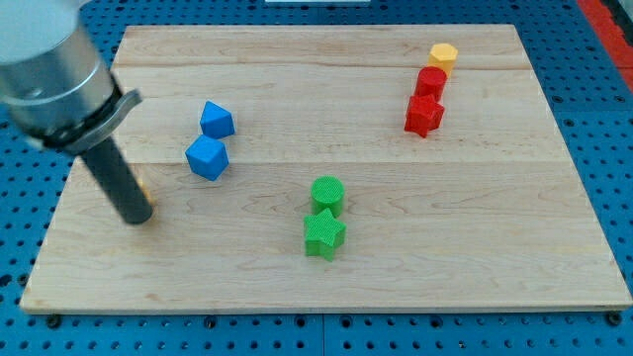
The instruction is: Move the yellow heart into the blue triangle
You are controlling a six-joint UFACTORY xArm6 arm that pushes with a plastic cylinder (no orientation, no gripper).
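Observation:
My tip (pixel 137 220) rests on the board near the view's left edge. Only a thin yellow sliver (pixel 144 187) shows at the rod's right side; this seems to be the yellow heart, touching the rod and mostly hidden behind it. Two blue blocks lie to the right of the tip. The upper one (pixel 217 120) looks like the blue triangle. The lower one (pixel 208 157) looks like a cube. The two nearly touch. The lower blue block is a short gap to the right of the yellow sliver.
A green cylinder (pixel 327 192) and a green star (pixel 323 233) sit together at the bottom middle. Two red blocks (pixel 430 81) (pixel 423 116) and a yellow hexagon (pixel 443 54) line up at the top right. The wooden board (pixel 495 247) lies on a blue pegboard.

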